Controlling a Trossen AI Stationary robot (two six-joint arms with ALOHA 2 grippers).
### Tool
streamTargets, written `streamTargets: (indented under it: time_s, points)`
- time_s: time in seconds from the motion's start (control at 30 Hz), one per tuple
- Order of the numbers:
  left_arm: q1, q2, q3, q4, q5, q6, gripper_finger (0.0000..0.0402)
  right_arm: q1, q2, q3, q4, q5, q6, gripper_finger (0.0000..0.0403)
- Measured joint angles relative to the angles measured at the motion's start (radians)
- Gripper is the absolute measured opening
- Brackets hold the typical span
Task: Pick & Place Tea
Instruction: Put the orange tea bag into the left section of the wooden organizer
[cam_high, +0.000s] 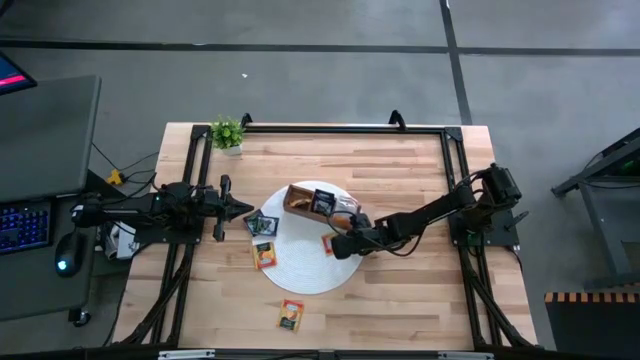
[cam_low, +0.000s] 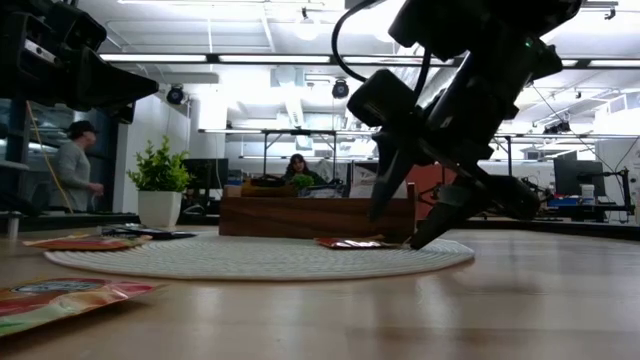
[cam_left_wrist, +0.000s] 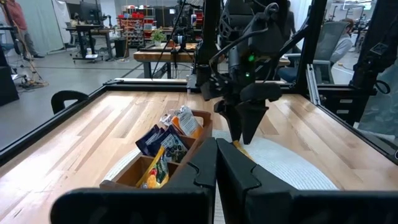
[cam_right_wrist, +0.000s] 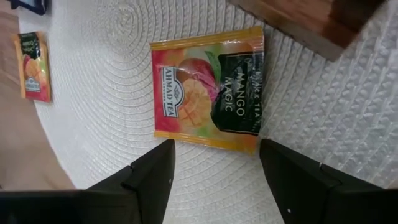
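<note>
We hold the right gripper (cam_right_wrist: 214, 180), fingers spread wide and empty, just above the mango sachet (cam_right_wrist: 208, 89) lying flat on the white mat (cam_right_wrist: 112, 74) beside the wooden box (cam_high: 318, 200), while the left gripper (cam_high: 243, 210), shut, waits well apart.

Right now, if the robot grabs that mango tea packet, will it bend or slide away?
The mango tea packet looks thin and flat, so it would probably flex when pinched. Its shiny wrapper may slip, though the woven white mat could hold it. The open right gripper hangs just above it.
</note>
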Motion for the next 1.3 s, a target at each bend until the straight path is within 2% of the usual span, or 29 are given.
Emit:
streamTargets:
  time_s: [0.37, 0.93, 1.3]
  points:
    - [0.000, 0.000, 0.000, 0.000, 0.000, 0.000, 0.0001, -0.020, 0.002, -0.002, -0.039, 0.048, -0.005, 0.0129]
    - [0.000, 0.000, 0.000, 0.000, 0.001, 0.000, 0.0001, -0.027, 0.002, -0.003, -0.037, 0.094, -0.031, 0.0008]
    - [0.000, 0.000, 0.000, 0.000, 0.001, 0.000, 0.0001, -0.026, -0.005, -0.003, -0.008, 0.099, -0.090, 0.0001]
